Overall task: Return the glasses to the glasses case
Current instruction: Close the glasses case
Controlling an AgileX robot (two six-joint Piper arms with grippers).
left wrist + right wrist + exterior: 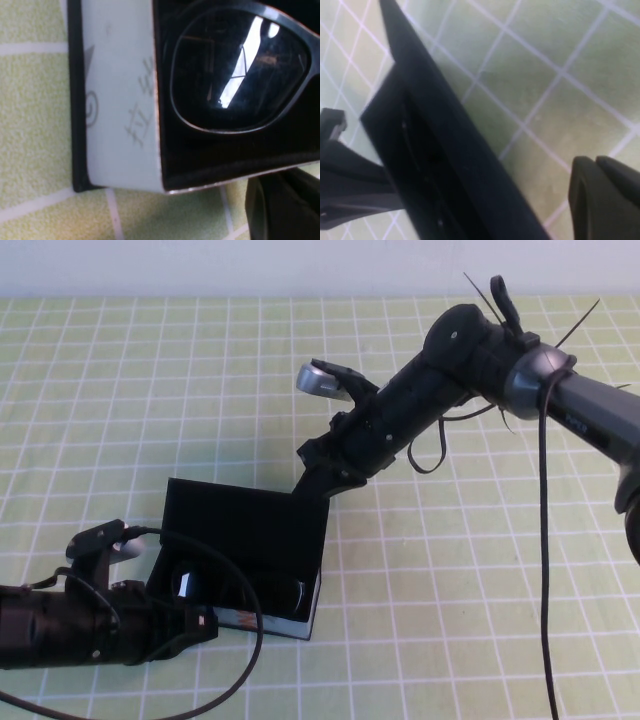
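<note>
Currently the glasses case [250, 540] is being seen open on the green-checked table [450, 620], lid raised toward the far side. The glasses [240, 590] are lying inside the case; 1 dark reflective lens [235, 75] is being shown close up in the left wrist view, beside the pale outer wall of the case. The right end effector [318, 483] is being held at the far right corner of the lid, its fingers brought together with nothing between them; contact with the lid cannot be told. The left end effector [195, 625] is being held low at the case's near left corner; it is closed with nothing between its fingers.
</note>
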